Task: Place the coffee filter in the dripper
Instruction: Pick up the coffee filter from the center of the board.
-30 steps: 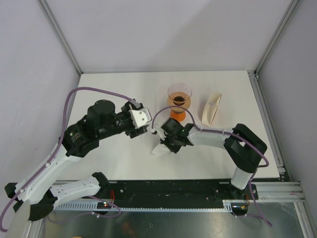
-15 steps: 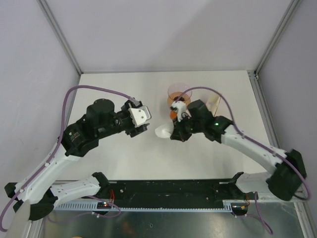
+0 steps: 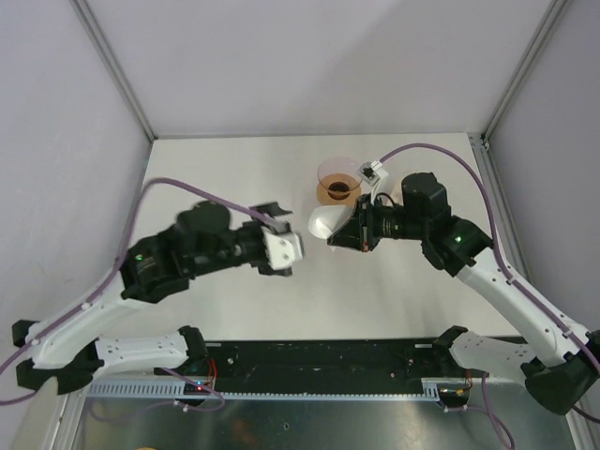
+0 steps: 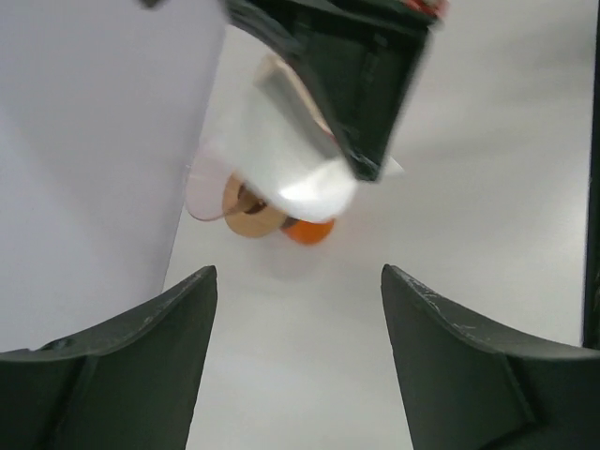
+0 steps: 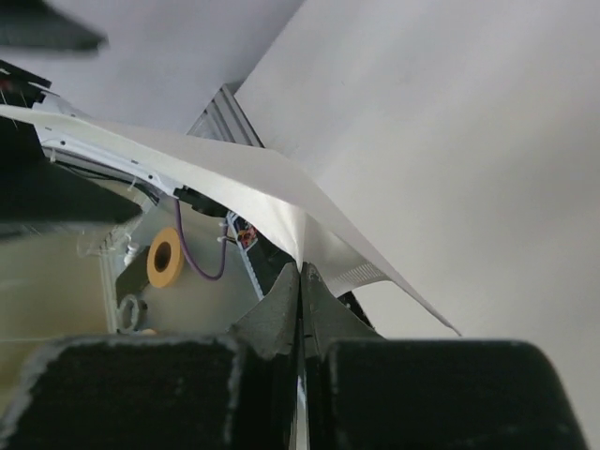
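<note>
lab cell | white table [image 3: 234, 159] | aluminium frame posts [image 3: 112, 66] | grey walls [image 3: 309, 56]

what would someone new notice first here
The white filter stands out, pinched in the right gripper and held aloft near the middle of the scene. Just behind it, toward the back, sits the pinkish dripper. Facing the filter from the left, the left gripper is open and empty.

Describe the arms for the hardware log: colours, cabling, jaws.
Both the left arm and right arm have white links between bulky black joint housings, each with a small green light. A purple cable loops loose along each toward the wrist. The jaws are matte black wedges; the left wrist also carries a white plate.
</note>
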